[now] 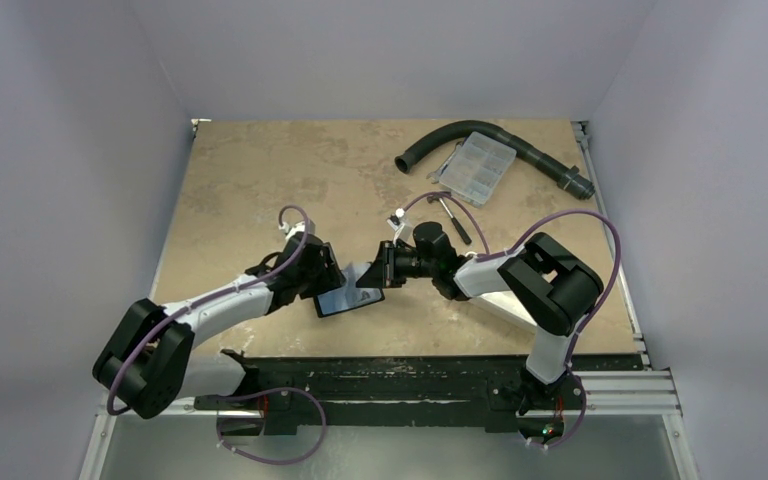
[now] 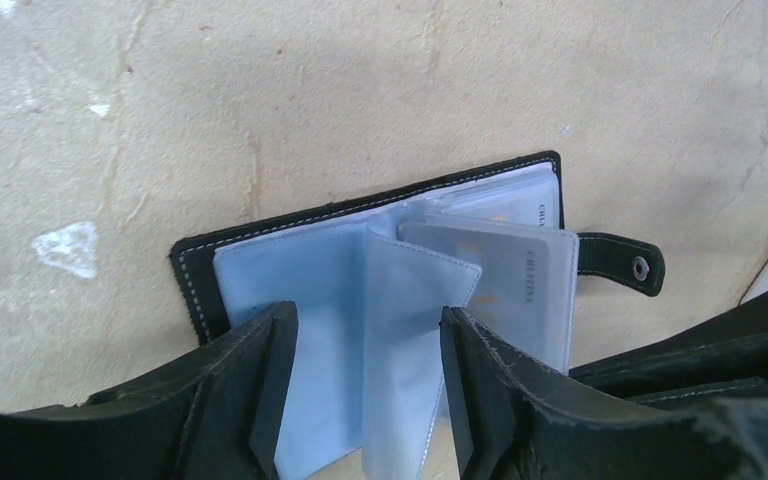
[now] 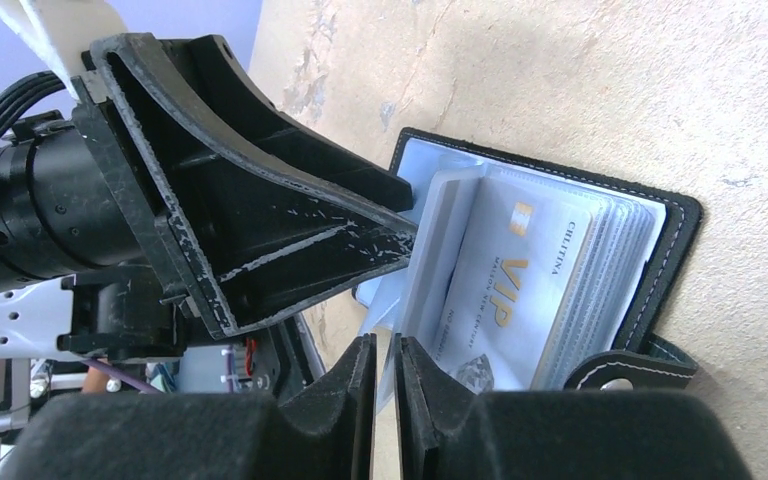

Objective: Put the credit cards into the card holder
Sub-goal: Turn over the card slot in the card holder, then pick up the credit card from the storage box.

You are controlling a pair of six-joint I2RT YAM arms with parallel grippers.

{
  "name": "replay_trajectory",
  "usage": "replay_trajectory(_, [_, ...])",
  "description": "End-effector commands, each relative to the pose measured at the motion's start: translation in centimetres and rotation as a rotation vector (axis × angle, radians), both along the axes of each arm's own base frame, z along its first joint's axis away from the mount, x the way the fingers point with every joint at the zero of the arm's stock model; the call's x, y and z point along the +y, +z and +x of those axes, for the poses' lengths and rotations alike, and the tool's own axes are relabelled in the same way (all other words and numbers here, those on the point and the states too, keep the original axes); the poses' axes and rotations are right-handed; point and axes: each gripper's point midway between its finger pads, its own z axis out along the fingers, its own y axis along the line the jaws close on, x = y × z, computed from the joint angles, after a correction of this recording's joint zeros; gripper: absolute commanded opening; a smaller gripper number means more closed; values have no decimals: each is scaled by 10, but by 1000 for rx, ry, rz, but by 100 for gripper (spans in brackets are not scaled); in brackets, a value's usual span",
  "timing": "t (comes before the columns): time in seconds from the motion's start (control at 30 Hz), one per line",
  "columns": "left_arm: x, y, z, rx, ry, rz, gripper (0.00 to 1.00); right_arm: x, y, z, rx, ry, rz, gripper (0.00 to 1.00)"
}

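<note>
Left gripper (image 2: pixel 367 316): two fingers apart, straddling one pale sleeve (image 2: pixel 410 320). Right gripper (image 3: pixel 384 346): jaws nearly together, grip unclear. One card holder (image 2: pixel 295 272), open flat on table (image 1: pixel 260 190) centre between both grippers; one VIP card (image 3: pixel 505 290) sleeved.

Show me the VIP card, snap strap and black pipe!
VIP card (image 3: pixel 505 290): right wrist view, gold letters.
Snap strap (image 2: pixel 610 255): left wrist view, black tab.
Black pipe (image 1: pixel 428 143): top external view, curved part.
</note>
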Motion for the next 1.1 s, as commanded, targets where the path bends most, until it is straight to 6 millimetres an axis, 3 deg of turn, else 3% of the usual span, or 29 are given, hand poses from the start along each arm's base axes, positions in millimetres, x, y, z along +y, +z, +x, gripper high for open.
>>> replay_trajectory(0.0, [14, 6, -3, -32, 32, 17, 58, 4, 10, 3, -41, 14, 30, 21])
replay_trajectory(0.17, [24, 11, -9, -36, 36, 41, 60, -3, -2, 9, -58, -16, -48, 23])
replay_trajectory(0.4, [42, 16, -15, -29, 50, 91, 60, -29, -15, 32, -217, -93, -336, 31])
replay_trajectory(0.53, [52, 39, -13, -61, 62, 111, 62, -48, -3, 41, -323, -152, -499, 35])
replay_trajectory(0.63, [47, 72, -7, -127, 42, 75, 64, -58, 7, 41, -390, -189, -619, 40])
replay_trajectory(0.73, [22, 97, -4, -178, -43, -38, 65, -43, 18, 32, -411, -148, -606, 44])
replay_trajectory(0.83, [-9, 103, -5, -169, -135, -177, 65, -5, 31, 12, -361, -44, -401, 45])
replay_trajectory(0.97, [-14, 74, -5, -105, -120, -193, 62, 24, 30, -6, -276, 48, -239, 34])
replay_trajectory(1.07, [-3, 46, -9, -71, -75, -152, 61, 22, 15, -11, -227, 54, -226, 23])
